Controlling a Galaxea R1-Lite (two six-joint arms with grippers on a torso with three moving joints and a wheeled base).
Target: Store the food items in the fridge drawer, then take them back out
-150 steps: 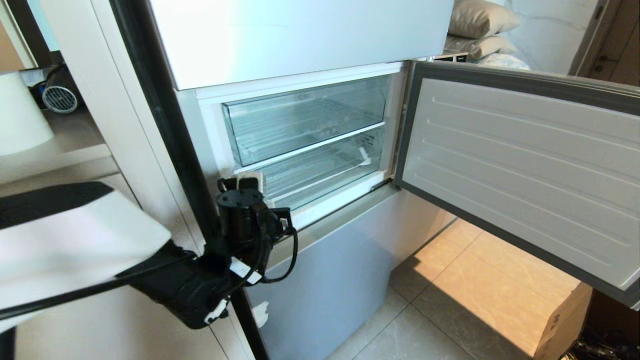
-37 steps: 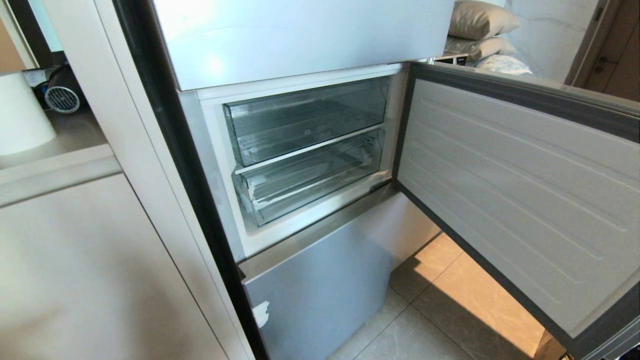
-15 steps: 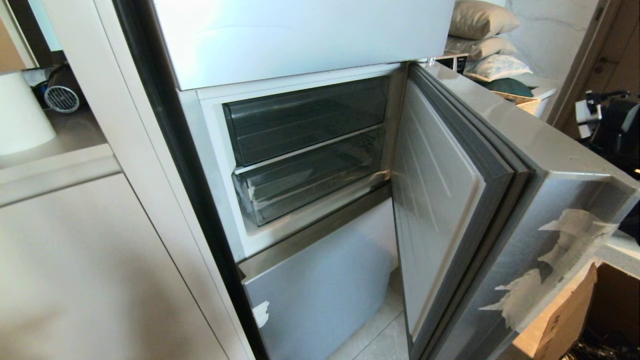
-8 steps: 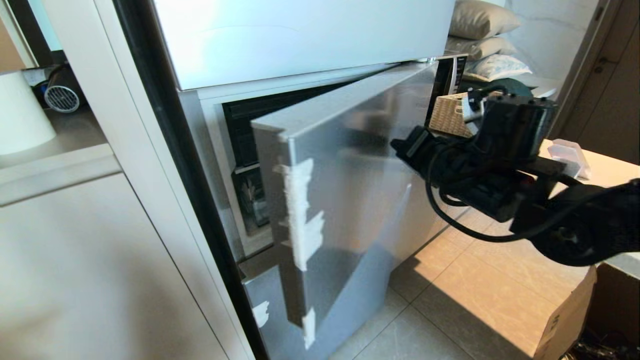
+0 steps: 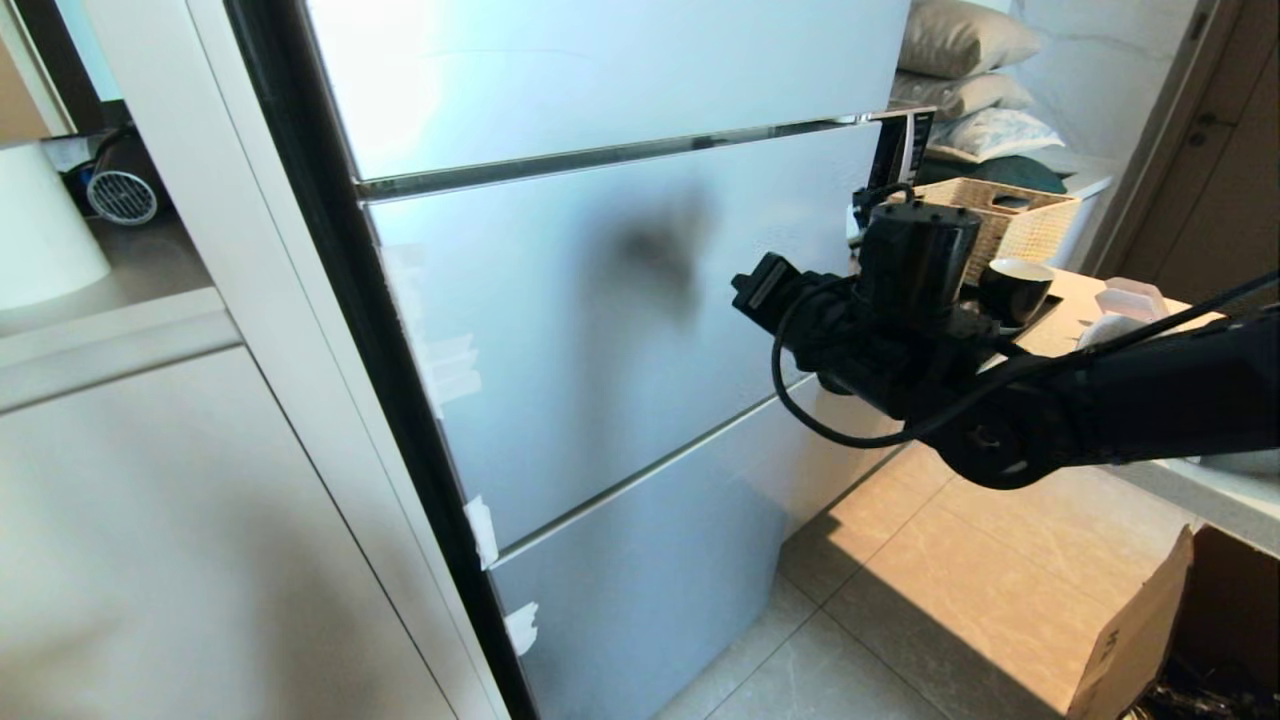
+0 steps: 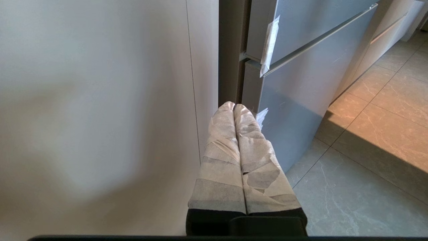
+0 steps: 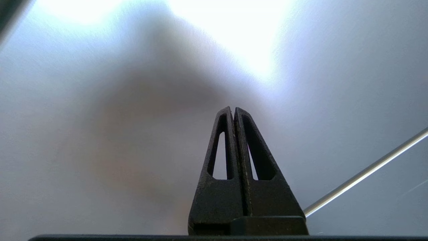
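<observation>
Both claws pressed together, empty; your right claw (image 7: 233,112) tips aim at closed fridge door (image 5: 620,330), likely for pushing; left claw (image 6: 234,108) parked low; food items, fridge drawer hidden from you.

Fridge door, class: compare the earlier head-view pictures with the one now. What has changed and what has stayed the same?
The fridge door has swung from wide open to fully shut, hiding the two clear drawers. The right gripper, shut and empty, has come in from the right and points at the door's face. The left gripper, at the lower drawer ten seconds ago, is now shut beside the fridge. The fridge, floor and cardboard box stayed put.
</observation>
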